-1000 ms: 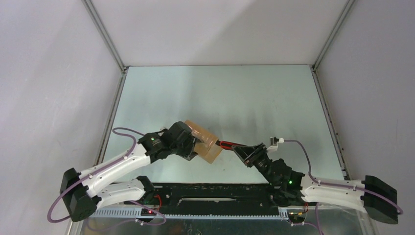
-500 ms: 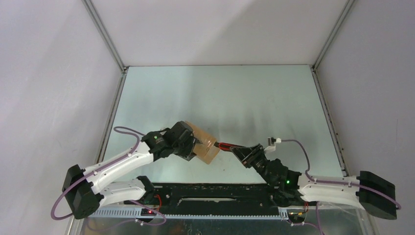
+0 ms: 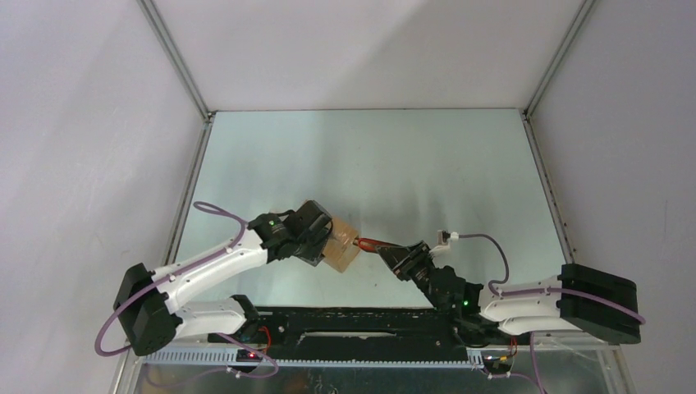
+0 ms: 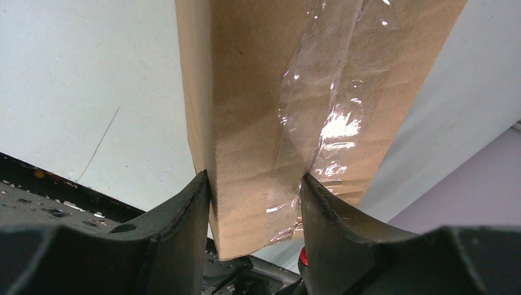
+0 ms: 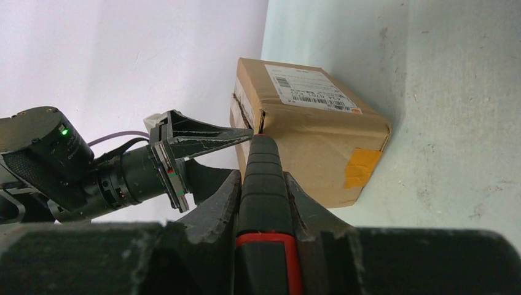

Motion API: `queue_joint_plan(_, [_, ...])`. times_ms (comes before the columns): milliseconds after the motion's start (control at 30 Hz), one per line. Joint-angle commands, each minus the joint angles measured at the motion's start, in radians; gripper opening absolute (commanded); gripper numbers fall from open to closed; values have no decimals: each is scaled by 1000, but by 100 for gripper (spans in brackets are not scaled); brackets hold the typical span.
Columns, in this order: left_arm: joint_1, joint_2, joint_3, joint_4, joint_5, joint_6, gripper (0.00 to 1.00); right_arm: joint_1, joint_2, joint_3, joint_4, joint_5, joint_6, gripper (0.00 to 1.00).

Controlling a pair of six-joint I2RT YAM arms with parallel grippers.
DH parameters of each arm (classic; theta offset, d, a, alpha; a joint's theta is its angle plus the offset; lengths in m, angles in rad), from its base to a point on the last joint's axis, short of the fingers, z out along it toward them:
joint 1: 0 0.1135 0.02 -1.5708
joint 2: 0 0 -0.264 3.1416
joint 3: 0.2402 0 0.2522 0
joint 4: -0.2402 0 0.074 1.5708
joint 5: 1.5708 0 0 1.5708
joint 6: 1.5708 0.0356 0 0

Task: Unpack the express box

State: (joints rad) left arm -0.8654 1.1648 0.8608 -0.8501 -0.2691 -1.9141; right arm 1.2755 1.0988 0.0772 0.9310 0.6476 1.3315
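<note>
In the last second both my arms have moved only a little, and the express box (image 3: 343,250) with them. My left claw (image 3: 318,240) stands half spread, its two fingers clamping the box across its taped cardboard end. My right claw (image 5: 262,179) is pressed tight on a red-and-black knife (image 5: 263,157), whose tip touches the box's upper corner edge, just beside the white label (image 5: 307,91). The box is over the front middle of the counter (image 3: 369,156).

Red-and-black utility knife (image 5: 265,179) above a pale, scuffed table (image 3: 369,156), white walls (image 3: 369,49) around
</note>
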Motion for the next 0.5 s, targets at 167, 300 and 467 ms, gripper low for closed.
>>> queue_joint_plan(167, [84,-109,-5,217,-10,-92,0,68,-137,-44,-47,-239,15,0])
queue_joint_plan(300, [100,-154,-41,184,-21,-90,0,28,-245,-75,-119,-238,21,0])
queue_joint_plan(467, [103,-187,-90,179,-19,-102,0,-19,-380,-105,-239,-246,11,0])
